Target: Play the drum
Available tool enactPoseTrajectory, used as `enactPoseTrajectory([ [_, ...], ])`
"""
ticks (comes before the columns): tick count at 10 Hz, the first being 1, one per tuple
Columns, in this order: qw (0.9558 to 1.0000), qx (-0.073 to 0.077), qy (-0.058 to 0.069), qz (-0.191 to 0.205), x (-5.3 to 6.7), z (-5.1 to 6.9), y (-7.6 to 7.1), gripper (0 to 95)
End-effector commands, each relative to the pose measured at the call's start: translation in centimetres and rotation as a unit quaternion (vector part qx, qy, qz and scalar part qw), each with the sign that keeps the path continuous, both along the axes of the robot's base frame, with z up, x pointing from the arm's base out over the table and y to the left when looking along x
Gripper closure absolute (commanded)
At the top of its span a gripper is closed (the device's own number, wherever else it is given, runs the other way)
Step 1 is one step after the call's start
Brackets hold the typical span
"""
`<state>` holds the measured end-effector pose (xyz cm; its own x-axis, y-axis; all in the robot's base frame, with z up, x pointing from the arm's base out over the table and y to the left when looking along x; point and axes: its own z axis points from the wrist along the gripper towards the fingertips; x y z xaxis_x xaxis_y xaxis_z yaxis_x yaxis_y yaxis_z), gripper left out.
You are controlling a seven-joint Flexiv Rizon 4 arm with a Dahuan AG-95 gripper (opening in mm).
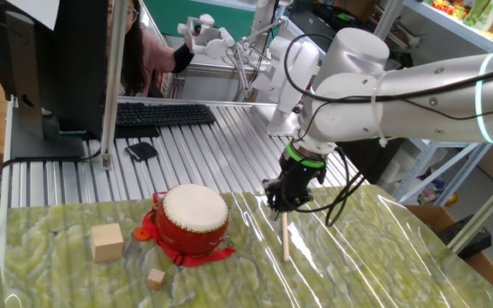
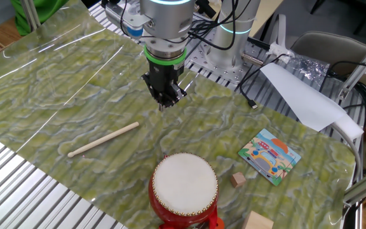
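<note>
Drum playing has not begun, to judge by the layout: the instrument sits on the green marbled counter, toward one end, with the wooden drumstick lying flat on the cloth between it and the robot, untouched. Largest in view is the white arm, reaching out over the counter with its hand pointing straight down, fingers pressed together and pinching nothing, hovering near the stick's end in one fixed view and just beyond it in the other. To do this step well, I judge the hand should spread, line its fingers across the stick instead of along it, come down over the thicker part, and close firmly so the stick does not pivot when it strikes; the thin stick lying flat leaves little to catch, so a low, square approach matters. The drum itself is small, round and red, with a flat cream-white head facing up, pale studs round the rim and a red ribbon spreading at its base. Two plain wooden cubes lie beside it, and a colourful picture card nearby.
</note>
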<state>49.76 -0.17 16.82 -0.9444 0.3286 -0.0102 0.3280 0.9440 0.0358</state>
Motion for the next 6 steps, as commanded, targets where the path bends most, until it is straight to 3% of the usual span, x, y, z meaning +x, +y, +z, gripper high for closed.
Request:
enactPoseTrajectory([
  [1, 0.9985, -0.005, -0.014, -0.052, 0.2, -0.5, -0.9, 95.0],
  [4, 0.9987, -0.015, -0.026, -0.041, 0.5, -1.2, -2.8, 95.0],
  [6, 0.999, -0.029, -0.026, -0.02, 0.6, -1.2, -2.9, 95.0],
])
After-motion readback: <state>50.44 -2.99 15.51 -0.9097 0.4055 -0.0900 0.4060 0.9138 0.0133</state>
